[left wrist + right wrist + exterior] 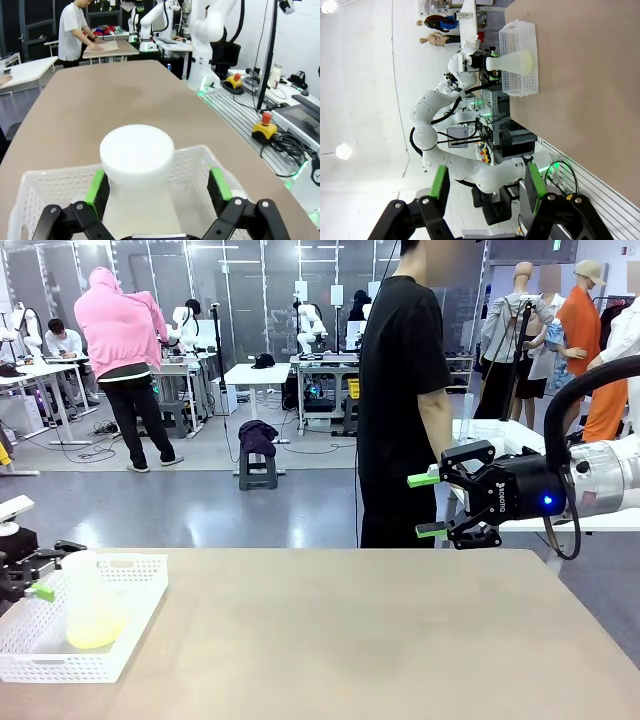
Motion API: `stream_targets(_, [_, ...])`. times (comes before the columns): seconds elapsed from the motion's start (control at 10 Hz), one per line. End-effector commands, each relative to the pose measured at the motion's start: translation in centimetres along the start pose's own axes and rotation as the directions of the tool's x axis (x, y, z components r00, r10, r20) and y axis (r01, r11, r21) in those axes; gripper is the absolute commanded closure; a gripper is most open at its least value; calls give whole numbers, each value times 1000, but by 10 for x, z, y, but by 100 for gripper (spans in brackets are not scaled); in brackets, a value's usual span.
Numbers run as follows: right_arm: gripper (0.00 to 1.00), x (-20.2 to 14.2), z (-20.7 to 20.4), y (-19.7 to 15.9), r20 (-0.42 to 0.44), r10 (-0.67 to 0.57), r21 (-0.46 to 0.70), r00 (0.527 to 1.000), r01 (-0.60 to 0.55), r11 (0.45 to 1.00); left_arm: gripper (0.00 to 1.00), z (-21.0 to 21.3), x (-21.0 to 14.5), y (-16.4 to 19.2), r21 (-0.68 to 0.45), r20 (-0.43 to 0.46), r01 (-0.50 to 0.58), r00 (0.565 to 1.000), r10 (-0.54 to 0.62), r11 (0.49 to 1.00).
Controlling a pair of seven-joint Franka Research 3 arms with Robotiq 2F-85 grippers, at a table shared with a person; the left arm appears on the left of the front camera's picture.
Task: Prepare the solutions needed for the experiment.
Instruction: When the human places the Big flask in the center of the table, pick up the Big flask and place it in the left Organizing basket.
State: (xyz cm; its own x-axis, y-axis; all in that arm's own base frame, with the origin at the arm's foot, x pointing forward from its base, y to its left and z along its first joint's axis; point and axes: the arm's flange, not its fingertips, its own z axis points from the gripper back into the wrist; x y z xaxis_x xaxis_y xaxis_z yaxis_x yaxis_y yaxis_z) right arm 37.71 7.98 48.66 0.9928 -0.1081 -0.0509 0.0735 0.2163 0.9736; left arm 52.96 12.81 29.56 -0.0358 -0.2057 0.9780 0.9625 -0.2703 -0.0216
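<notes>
— Tan worktop, lab floor behind it. Where do we have the solutions?

— We see the solutions as a shallow pale yellow layer at the bottom of the frosted flask. Flask stands upright inside the white perforated basket, at the worktop's left far corner in the front view.

— Left gripper?

— We have the left gripper straddling the flask neck, one green pad either side, jaws spread wide. In the left wrist view the flask's white top sits between the fingers; we can't tell whether the pads touch the glass.

— And the right?

— Right gripper hangs in the air over the worktop's far right, well apart from the basket, pointing toward picture left. Jaws parted, nothing between them. Its wrist view looks across the worktop at the basket and flask.

— Anyone at the table?

— We see a person in a black shirt standing at the far edge, just beside the right gripper.
</notes>
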Motion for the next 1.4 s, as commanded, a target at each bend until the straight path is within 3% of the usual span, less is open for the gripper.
stream_targets(0.0, [23, 0, -1, 1, 1, -1, 14, 1000, 1, 1000, 0, 23, 9, -15, 10, -2, -5, 1000, 5, 1000])
stream_targets(0.2, [23, 0, -1, 1, 1, -1, 14, 1000, 1, 1000, 0, 50, 30, -24, 98, 121, -4, 993, -8, 995])
stream_targets(0.5, [23, 0, -1, 1, 1, -1, 14, 1000, 1, 1000, 0, 68, 73, -43, 251, 145, -24, 989, -13, 968])
stream_targets(0.6, [23, 0, -1, 1, 1, -1, 14, 1000, 1, 1000, 0, 61, 98, -53, 245, 254, -86, 967, 22, 966])
stream_targets(0.7, [23, 0, -1, 1, 1, -1, 14, 1000, 1, 1000, 0, 53, 122, -67, 228, 372, -230, 918, 134, 946])
stream_targets(0.8, [23, 0, -1, 1, 1, -1, 14, 1000, 1, 1000, 0, 42, 141, -82, 183, 398, -372, 874, 277, 910])
stream_targets(0.9, [23, 0, -1, 1, 1, -1, 14, 1000, 1, 1000, 0, 27, 156, -91, 208, 394, -466, 844, 363, 860])
stream_targets(1.0, [23, 0, -1, 1, 1, -1, 14, 1000, 1, 1000, 0, 9, 170, -97, 196, 442, -550, 788, 427, 812])
stream_targets(1.1, [23, 0, -1, 1, 1, -1, 14, 1000, 1, 1000, 0, -8, 176, -97, 200, 454, -597, 759, 467, 777])
stream_targets(1.2, [23, 0, -1, 1, 1, -1, 14, 1000, 1, 1000, 0, -27, 178, -95, 157, 455, -641, 722, 521, 751])
stream_targets(1.3, [23, 0, -1, 1, 1, -1, 14, 1000, 1, 1000, 0, -41, 180, -93, 39, 475, -695, 645, 599, 718])
